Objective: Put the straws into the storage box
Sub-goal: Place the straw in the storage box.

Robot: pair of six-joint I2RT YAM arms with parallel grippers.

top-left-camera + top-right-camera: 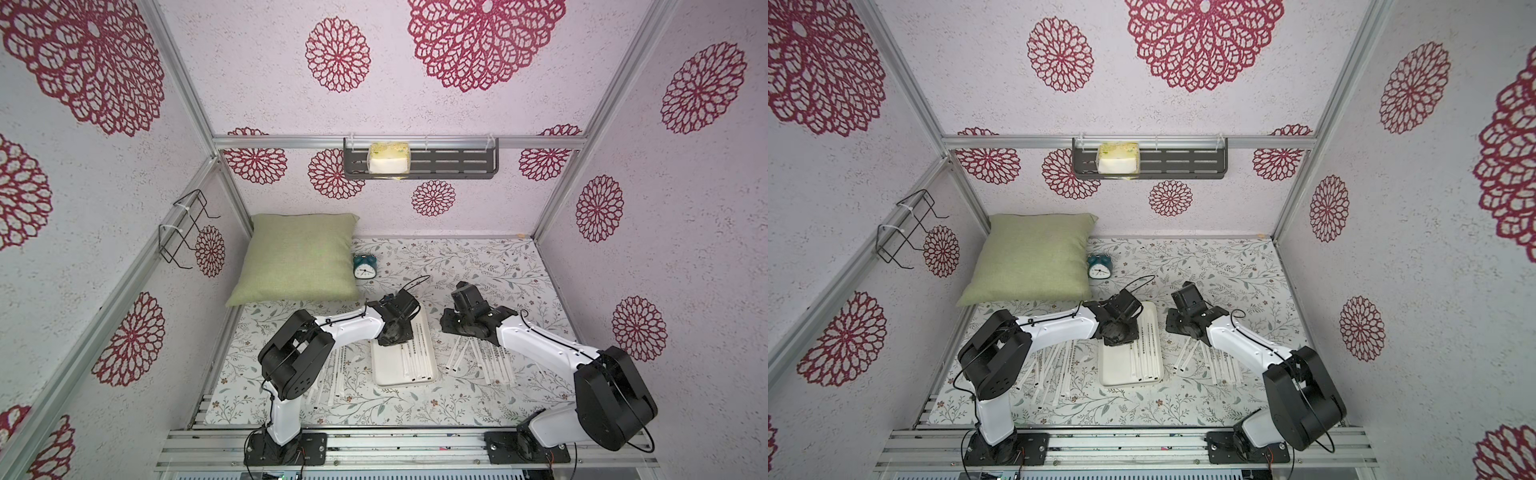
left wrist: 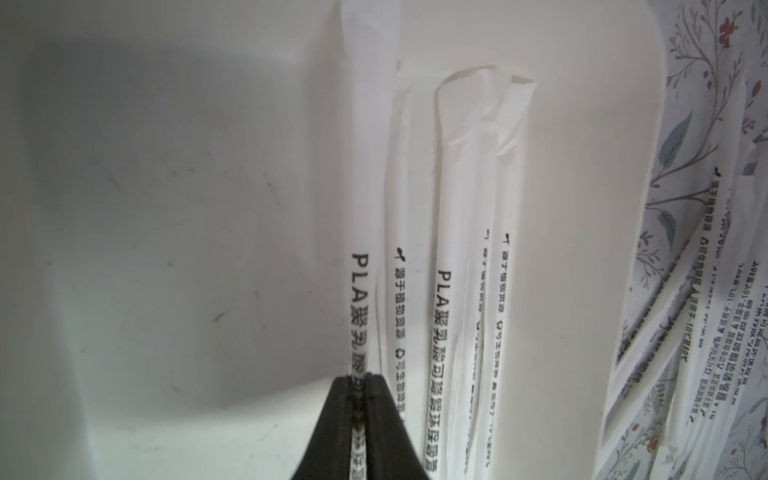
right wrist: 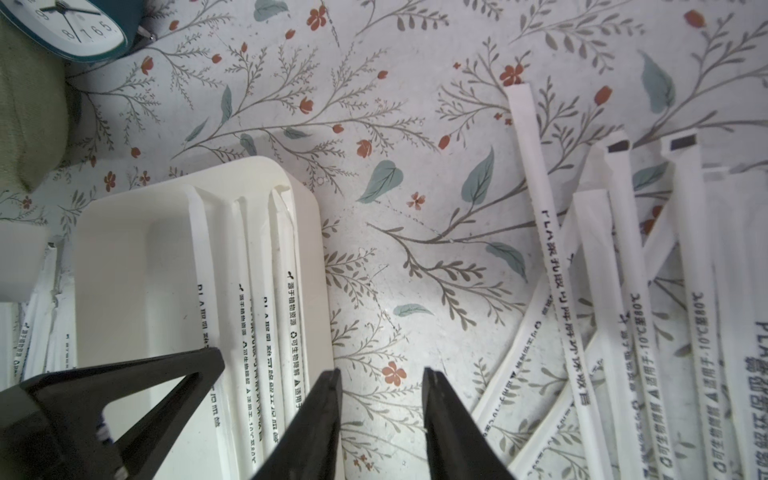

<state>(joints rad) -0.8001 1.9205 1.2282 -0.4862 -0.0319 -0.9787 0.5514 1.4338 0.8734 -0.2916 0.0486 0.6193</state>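
Both alike: left arm (image 1: 349,328) & right arm (image 1: 536,345) w/ glossy white links, bulky rounded black joint housings (image 1: 295,357), thin black cables (image 1: 415,281) along them, black base plates (image 1: 286,451) w/ silver screws. Right gripper (image 3: 382,376): fingers (image 3: 316,428) matte black, tapered wedges.

White straws (image 3: 555,266) carry black print; the storage box (image 3: 133,270) is white. The tablecloth (image 3: 374,104) shows grey-green leaves and red flowers; the pillow (image 1: 299,257) is green.
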